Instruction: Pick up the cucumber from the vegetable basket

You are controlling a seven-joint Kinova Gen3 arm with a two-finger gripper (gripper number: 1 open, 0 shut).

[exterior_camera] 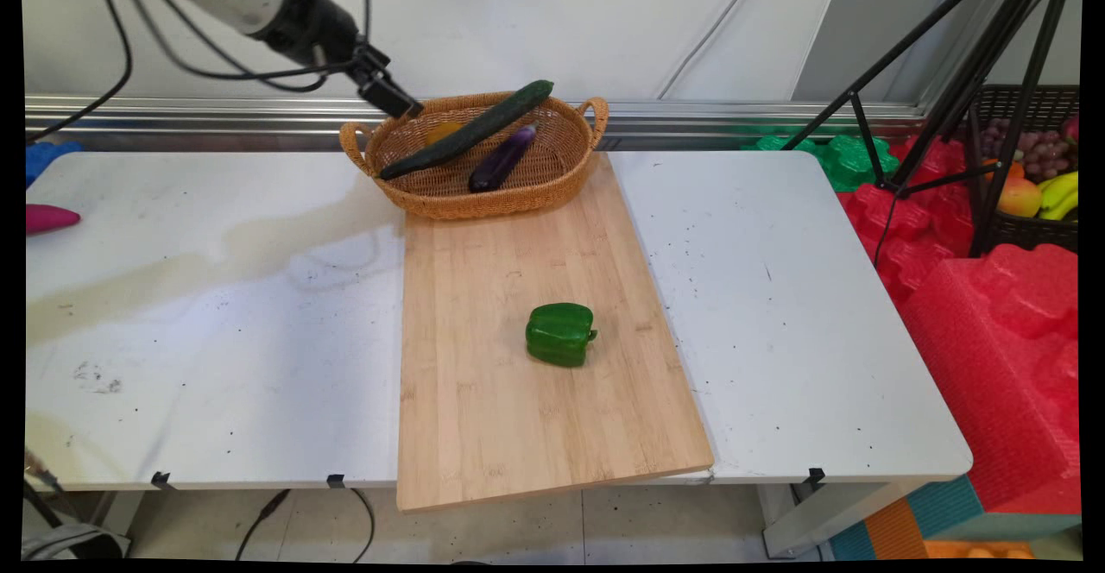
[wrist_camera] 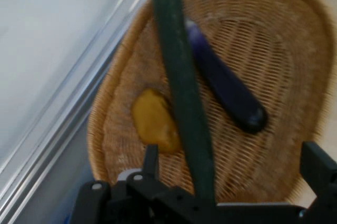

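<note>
The black claw [exterior_camera: 406,107] hangs just above the far left rim of the woven basket [exterior_camera: 565,178], its two fingers [wrist_camera: 318,168] spread wide with nothing between them. Right under it and slanting away to its right lies a long dark cucumber [exterior_camera: 470,130], propped across the basket from rim to rim, with a purple eggplant [exterior_camera: 501,159] just beyond it and a yellow-orange piece [wrist_camera: 154,120] tucked beneath on the claw's side. Further out, nearer me, the basket sits on the far end of a wooden board [exterior_camera: 483,418] where a green pepper [exterior_camera: 561,334] rests well apart from the claw, and a pink thing [exterior_camera: 47,217] lies at the white table's [exterior_camera: 216,340] left edge.
</note>
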